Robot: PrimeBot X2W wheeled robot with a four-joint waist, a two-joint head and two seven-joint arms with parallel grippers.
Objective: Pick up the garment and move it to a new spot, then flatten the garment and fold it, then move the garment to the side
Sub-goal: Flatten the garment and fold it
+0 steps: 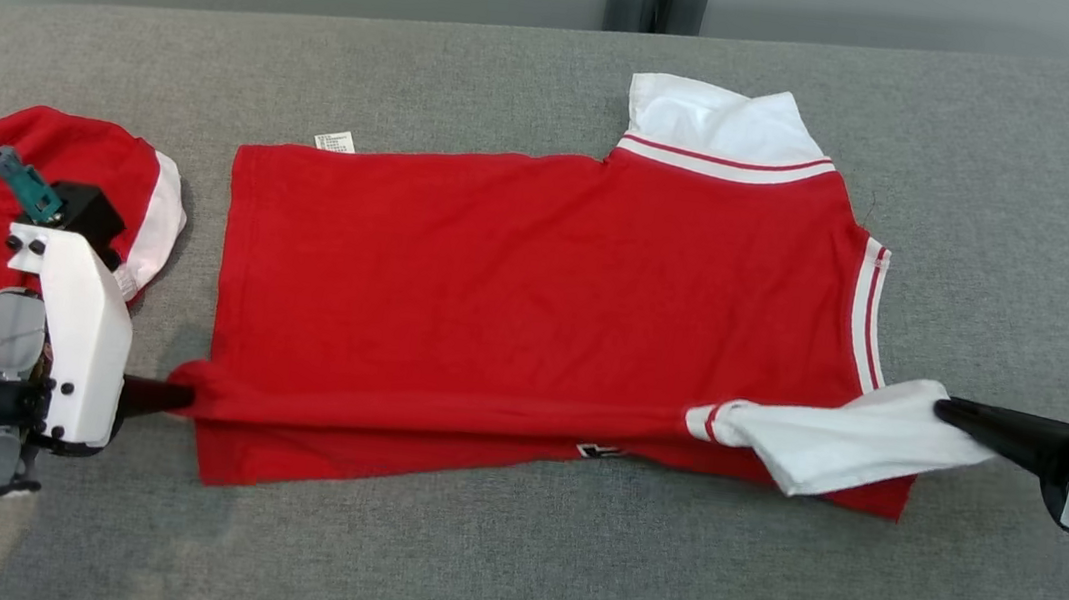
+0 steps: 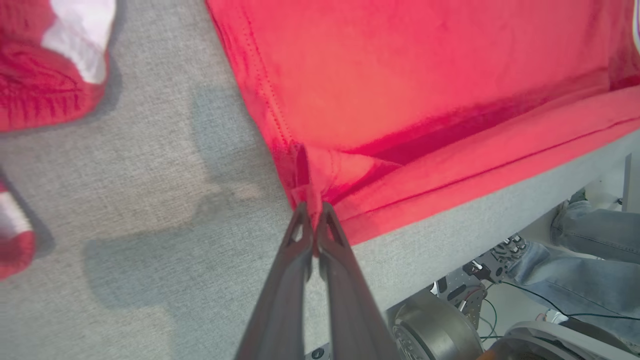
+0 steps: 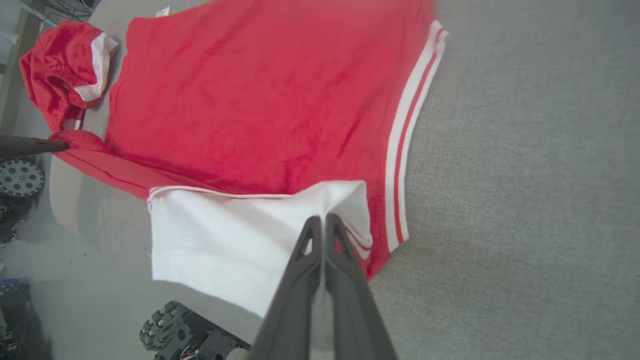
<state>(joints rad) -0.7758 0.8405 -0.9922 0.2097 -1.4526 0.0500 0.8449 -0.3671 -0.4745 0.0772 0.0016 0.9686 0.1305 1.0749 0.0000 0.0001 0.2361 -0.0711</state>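
Observation:
The garment [image 1: 538, 270] is a red shirt with white sleeves and striped cuffs, spread flat on the grey table [image 1: 485, 556]. Its near edge is lifted into a taut fold between my two grippers. My left gripper [image 1: 181, 396] is shut on the red hem corner [image 2: 305, 185] at the left. On the right, my right gripper [image 1: 943, 409] is shut on the white sleeve [image 1: 841, 438]; the right wrist view shows that sleeve [image 3: 240, 240] bunched at the fingertips [image 3: 324, 222]. The far sleeve [image 1: 715, 124] lies flat at the back.
A second red and white garment [image 1: 25, 182] lies crumpled at the table's left end, behind my left arm. In the left wrist view the table's near edge [image 2: 480, 220] shows, with a person's jeans-clad leg [image 2: 590, 250] and robot base parts below it.

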